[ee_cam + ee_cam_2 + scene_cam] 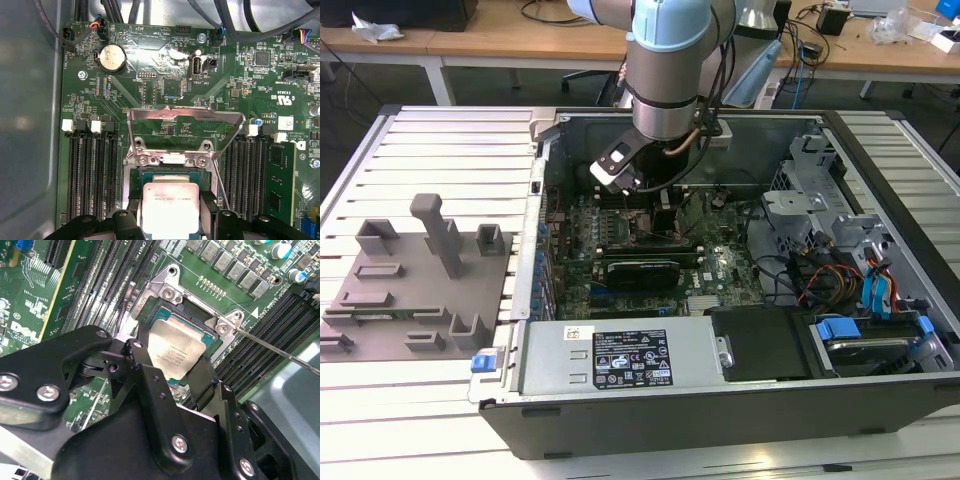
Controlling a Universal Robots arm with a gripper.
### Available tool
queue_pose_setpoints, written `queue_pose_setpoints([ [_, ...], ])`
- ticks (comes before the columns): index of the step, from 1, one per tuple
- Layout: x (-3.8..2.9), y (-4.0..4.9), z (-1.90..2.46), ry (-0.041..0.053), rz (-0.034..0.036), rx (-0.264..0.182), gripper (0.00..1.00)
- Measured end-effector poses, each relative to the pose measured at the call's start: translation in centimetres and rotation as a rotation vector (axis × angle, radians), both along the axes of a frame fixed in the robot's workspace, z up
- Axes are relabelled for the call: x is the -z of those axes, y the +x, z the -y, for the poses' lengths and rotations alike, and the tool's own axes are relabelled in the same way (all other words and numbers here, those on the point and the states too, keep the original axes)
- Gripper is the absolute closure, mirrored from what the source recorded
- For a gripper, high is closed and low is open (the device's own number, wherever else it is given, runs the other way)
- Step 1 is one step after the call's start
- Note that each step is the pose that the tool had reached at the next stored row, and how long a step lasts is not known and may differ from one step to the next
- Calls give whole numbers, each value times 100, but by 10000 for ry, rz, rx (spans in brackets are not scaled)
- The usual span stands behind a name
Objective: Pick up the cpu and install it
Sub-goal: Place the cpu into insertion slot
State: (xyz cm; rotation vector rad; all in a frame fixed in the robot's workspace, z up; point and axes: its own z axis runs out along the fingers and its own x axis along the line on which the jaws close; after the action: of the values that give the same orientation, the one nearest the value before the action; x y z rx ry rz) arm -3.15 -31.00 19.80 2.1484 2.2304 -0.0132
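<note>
Gripper [172, 371] is down inside the open PC case [720, 425], over the motherboard [165, 75]. Fingers [141, 360] are clamped on two opposite edges of the cpu [170, 210], as both wrist views show. The cpu sits level at the socket frame [167, 290], below the raised load plate [185, 117]. Can't tell if it's seated. Memory slots [92, 175] on either side.
</note>
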Motion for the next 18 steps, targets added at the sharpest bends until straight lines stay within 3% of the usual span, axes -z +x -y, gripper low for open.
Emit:
queue_pose_setpoints([
  [9, 7, -5, 0, 7, 0, 290, 45],
  [18, 10, 13, 0, 7, -2, 300, 45],
])
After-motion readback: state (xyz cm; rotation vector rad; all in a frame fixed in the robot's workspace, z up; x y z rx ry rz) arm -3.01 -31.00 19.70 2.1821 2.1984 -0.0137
